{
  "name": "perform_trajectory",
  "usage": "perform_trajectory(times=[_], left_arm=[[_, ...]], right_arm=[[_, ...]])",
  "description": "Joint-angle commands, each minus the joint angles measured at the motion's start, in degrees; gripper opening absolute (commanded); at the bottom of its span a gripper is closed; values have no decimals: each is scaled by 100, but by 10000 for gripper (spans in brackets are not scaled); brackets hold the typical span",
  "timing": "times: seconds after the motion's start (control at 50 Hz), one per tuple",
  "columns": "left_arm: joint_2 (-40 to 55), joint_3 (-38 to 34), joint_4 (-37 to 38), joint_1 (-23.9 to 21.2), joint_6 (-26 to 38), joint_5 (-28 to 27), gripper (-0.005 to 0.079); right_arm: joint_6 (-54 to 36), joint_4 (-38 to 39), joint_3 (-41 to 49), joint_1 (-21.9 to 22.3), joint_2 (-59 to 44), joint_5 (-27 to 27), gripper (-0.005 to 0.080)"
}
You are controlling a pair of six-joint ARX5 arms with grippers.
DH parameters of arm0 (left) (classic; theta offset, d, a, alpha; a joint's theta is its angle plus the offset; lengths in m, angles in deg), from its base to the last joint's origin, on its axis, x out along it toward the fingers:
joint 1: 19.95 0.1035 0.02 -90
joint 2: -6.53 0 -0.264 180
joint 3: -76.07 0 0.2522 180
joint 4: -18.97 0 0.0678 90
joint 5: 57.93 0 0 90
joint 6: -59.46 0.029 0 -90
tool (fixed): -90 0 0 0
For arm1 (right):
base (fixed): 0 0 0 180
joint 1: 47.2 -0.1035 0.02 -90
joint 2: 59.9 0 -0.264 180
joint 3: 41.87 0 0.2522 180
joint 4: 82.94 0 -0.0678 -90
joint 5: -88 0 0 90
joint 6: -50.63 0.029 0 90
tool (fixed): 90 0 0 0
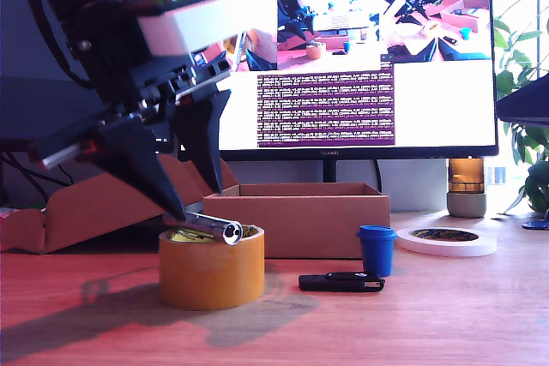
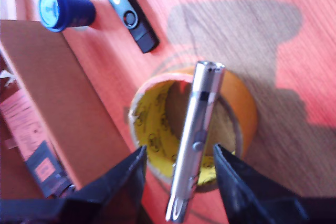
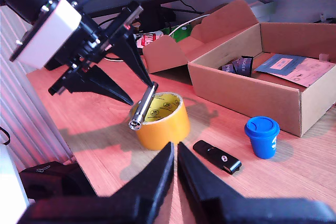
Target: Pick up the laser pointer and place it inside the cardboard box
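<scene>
A: Exterior view: my first gripper (image 1: 202, 203) is low over the tape roll (image 1: 212, 270). The laser pointer (image 1: 214, 227) lies across the roll's top, just in front of the cardboard box (image 1: 300, 222).

B: Perched up there, it leaves the fingers room underneath. Is it gripped?

A: First wrist view says no. The jaws are spread wide, one on each side of the barrel, with a gap on both sides. Nothing held.

B: They straddle it crosswise, so closing should pinch it squarely, I'd judge. And the other arm?

A: Second wrist view: my second gripper (image 3: 175, 156) hangs well apart, jaws all but together, empty. The box is open, ready to receive.
</scene>
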Motion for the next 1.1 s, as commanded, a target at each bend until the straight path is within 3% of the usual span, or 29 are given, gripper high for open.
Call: perform_trajectory(times=[0.0,0.46,0.88,1.08], left_arm=[[227,2,-42,-26,87,-20,359],[389,2,-168,52,175,-46,350],[420,2,-168,50,264,-157,178],[420,2,-170,50,267,-155,160]], right_arm=[[-37,57,70,-20,-15,0,-11],[-37,61,70,-20,-15,0,-11],[-37,59,70,-20,-15,0,-11],[-39,59,70,-20,-15,0,-11]])
